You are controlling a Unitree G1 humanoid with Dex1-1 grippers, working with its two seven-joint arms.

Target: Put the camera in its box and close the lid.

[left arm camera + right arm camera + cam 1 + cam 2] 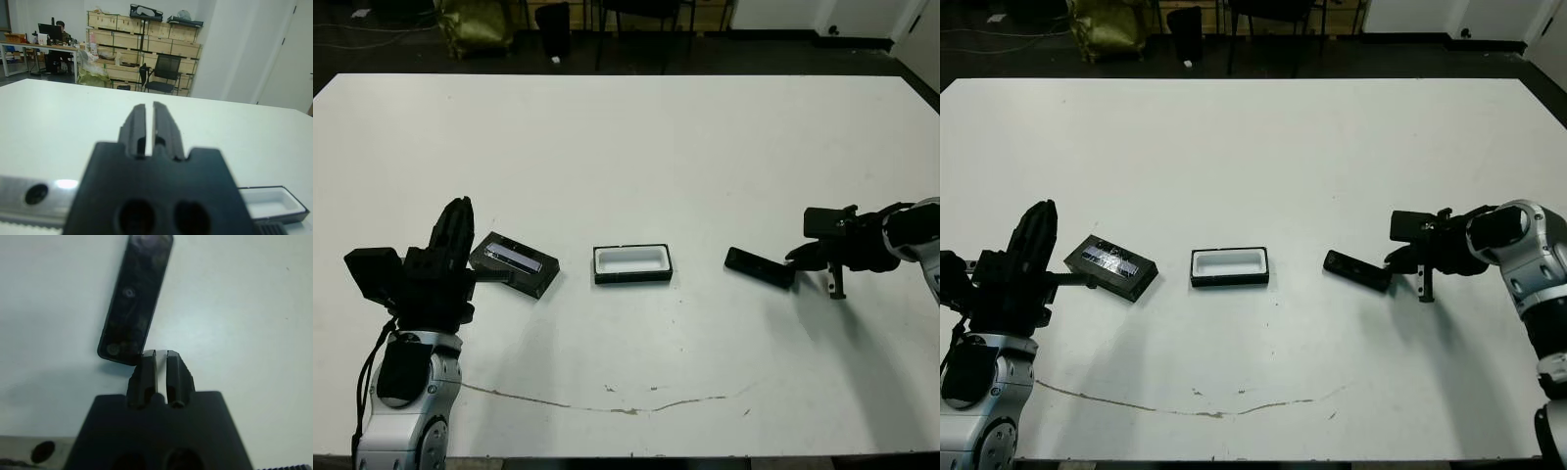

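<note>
The camera (pixel 760 267), a slim black bar, lies flat on the white table right of centre. My right gripper (pixel 796 258) is just off its right end, low over the table, its fingers (pixel 148 363) shut with nothing between them; the camera (pixel 135 298) stretches away from their tips. The box (pixel 632 263), a black tray with white lining, sits open at the middle. To its left the lid (pixel 514 262) lies strip side up. Beside the lid's left end is my left gripper (pixel 458 211), shut and empty, fingers (pixel 138 126) pointing across the table.
A thin brownish streak (pixel 626 406) runs along the table near its front edge. Beyond the far edge stand a black chair (pixel 161 73), a yellow-green bag (pixel 475 24) and stacked wooden crates (pixel 142 46). A person sits at a desk (pixel 59 29) far back.
</note>
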